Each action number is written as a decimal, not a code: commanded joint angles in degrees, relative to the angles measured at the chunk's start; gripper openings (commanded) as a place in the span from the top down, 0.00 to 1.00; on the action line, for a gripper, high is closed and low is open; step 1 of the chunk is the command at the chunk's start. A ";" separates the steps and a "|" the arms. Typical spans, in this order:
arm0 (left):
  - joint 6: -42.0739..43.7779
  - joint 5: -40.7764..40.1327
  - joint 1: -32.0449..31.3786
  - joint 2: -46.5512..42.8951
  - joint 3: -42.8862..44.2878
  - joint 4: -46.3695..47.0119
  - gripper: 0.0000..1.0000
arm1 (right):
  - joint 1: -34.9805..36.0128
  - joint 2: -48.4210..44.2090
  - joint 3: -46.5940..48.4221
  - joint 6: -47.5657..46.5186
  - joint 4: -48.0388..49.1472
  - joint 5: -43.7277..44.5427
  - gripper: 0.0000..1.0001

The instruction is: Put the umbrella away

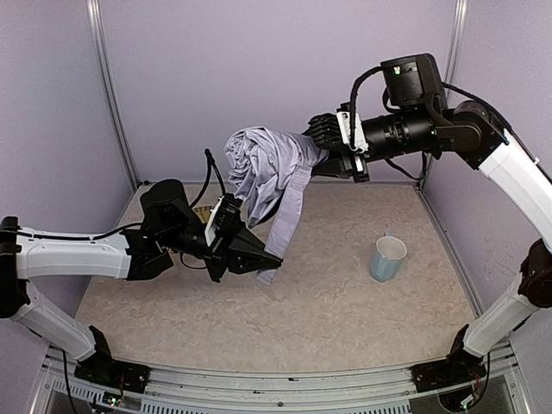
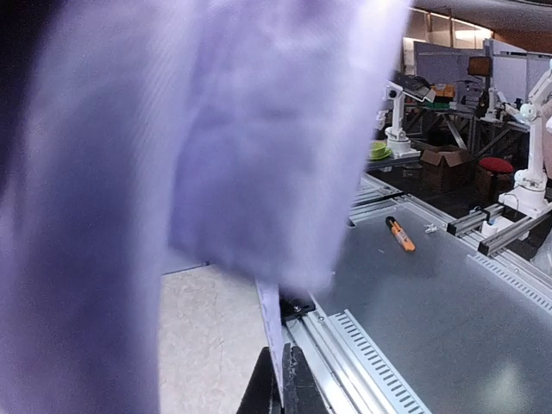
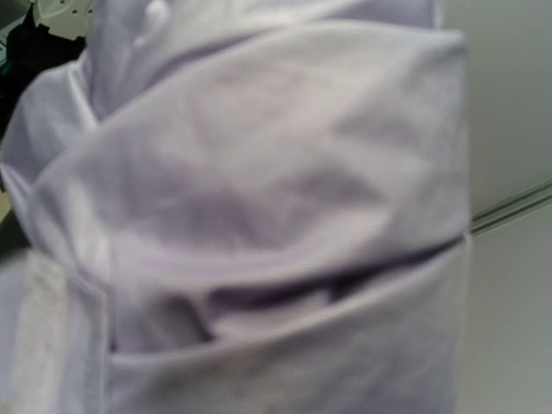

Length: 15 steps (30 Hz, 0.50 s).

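Observation:
The umbrella (image 1: 267, 168) is a folded bundle of pale lavender fabric held in the air above the back of the table. My right gripper (image 1: 317, 148) grips it from the right, with its fingertips buried in the cloth. The fabric fills the right wrist view (image 3: 259, 172), so no fingers show there. A long lavender strap (image 1: 291, 216) hangs down from the bundle. My left gripper (image 1: 269, 259) is shut on the strap's lower end well above the table. In the left wrist view the strap (image 2: 272, 328) runs down between the closed black fingertips (image 2: 297, 388), and the canopy (image 2: 216, 129) looms close above.
A light blue cup (image 1: 388, 257) stands upright on the table at the right. A bit of woven straw tray (image 1: 203, 212) shows behind my left wrist. The metal frame rail (image 1: 285, 379) runs along the table's near edge.

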 commanded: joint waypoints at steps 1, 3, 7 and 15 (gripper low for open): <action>5.71 -7.08 1.11 -3.20 -2.74 -5.08 1.00 | 0.50 -3.15 -0.64 1.83 3.38 1.30 1.00; 8.55 -15.36 1.73 -3.05 -4.83 -6.73 1.00 | 0.57 -2.93 -0.71 3.65 2.82 1.89 1.00; 7.49 -23.14 7.32 1.69 -7.72 -1.85 1.00 | 1.80 -2.67 -2.36 9.83 1.47 1.17 1.00; 12.36 -24.83 16.66 14.98 -2.20 8.12 1.00 | 8.07 -6.34 -22.02 21.70 4.36 -7.83 1.00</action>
